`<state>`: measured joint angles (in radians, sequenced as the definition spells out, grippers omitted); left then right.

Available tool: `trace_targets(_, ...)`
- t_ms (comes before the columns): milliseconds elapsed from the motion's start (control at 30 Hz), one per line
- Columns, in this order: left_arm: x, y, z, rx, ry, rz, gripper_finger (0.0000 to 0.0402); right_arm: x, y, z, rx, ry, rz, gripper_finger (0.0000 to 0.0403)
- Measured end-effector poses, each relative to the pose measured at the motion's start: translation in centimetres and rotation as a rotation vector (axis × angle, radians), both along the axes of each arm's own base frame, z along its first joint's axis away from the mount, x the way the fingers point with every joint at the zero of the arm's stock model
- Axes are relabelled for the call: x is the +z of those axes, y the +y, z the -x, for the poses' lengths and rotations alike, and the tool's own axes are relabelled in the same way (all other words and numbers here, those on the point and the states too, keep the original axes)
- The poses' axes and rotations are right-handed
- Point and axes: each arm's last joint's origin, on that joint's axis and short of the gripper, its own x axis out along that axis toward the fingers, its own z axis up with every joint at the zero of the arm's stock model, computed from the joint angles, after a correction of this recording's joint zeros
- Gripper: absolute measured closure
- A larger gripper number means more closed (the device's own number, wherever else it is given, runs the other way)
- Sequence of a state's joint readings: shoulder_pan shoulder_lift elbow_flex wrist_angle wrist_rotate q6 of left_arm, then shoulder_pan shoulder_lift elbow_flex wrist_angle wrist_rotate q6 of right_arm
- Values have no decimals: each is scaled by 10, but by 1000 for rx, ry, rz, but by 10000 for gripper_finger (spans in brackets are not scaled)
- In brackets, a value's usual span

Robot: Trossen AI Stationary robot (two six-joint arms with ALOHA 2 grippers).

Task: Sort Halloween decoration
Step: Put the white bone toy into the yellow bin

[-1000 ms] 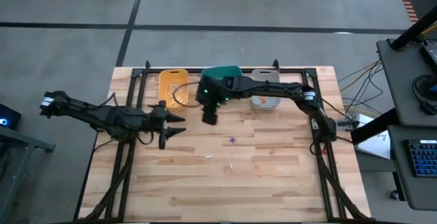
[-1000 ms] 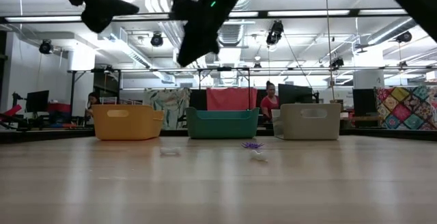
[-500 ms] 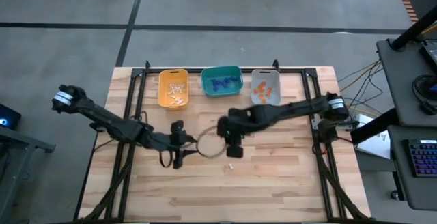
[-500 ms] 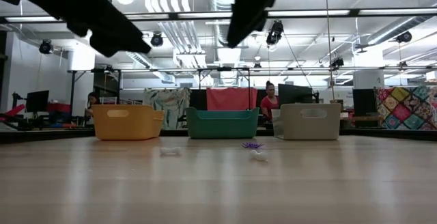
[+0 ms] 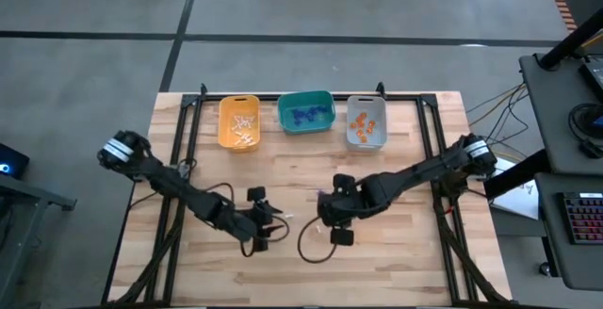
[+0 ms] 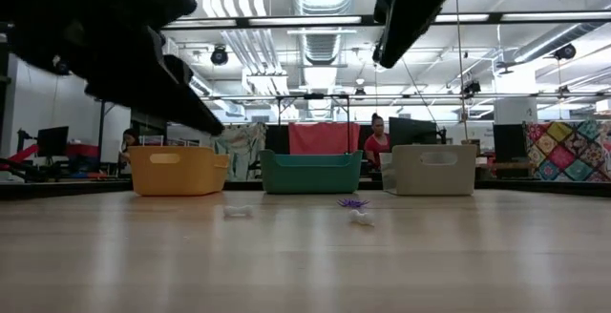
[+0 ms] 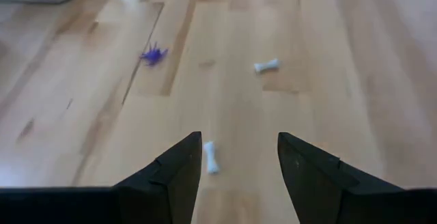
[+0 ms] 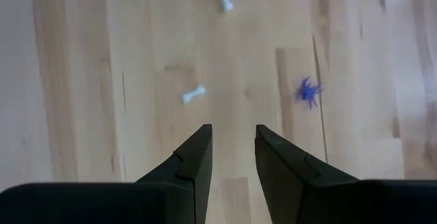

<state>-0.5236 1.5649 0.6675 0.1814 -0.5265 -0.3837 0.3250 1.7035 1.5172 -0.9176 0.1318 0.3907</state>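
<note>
Three loose Halloween decoration pieces lie flat on the wooden table: a purple spider and two white bones. The nearer bone lies on the wood just ahead of my left gripper, in line with the gap of its open fingers, which slant down low over the table and touch nothing. My right gripper hangs higher, open by a narrow gap and holding nothing, with a bone and the spider ahead of it. In the high view the left gripper and right gripper stand close together mid-table.
Along the far edge stand a yellow bin with white pieces, a teal bin with blue ones and a grey bin with orange ones. A cable loop hangs by the right gripper. People show in the room behind.
My right gripper has swung away from the teal bin toward the table's near edge and now hangs over the loose pieces. My left gripper has gone down, toward the near edge and to the right, nearing the bones. The trinkets have stayed put.
</note>
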Motion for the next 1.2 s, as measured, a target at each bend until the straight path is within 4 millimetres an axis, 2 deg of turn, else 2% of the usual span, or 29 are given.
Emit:
trace_targets(133,-17,-4,-9,24,47,-55,226,-3,8,9,48,42,24,303)
trace_targets(333,-36,-4,-19,88,73,-136,228,-3,10,24,17,51,6,303)
trace_targets(667,-60,-2,-28,137,98,-120,272,-11,7,31,-28,45,42,303)
trace_targets(800,-61,-3,-28,120,107,-98,304,-15,7,33,-29,58,50,303)
trace_targets(1000,-61,-3,-27,101,117,-82,385,-18,6,33,-29,62,52,303)
trace_targets(1200,-55,-5,-30,92,122,-73,396,-18,8,34,-27,60,51,303)
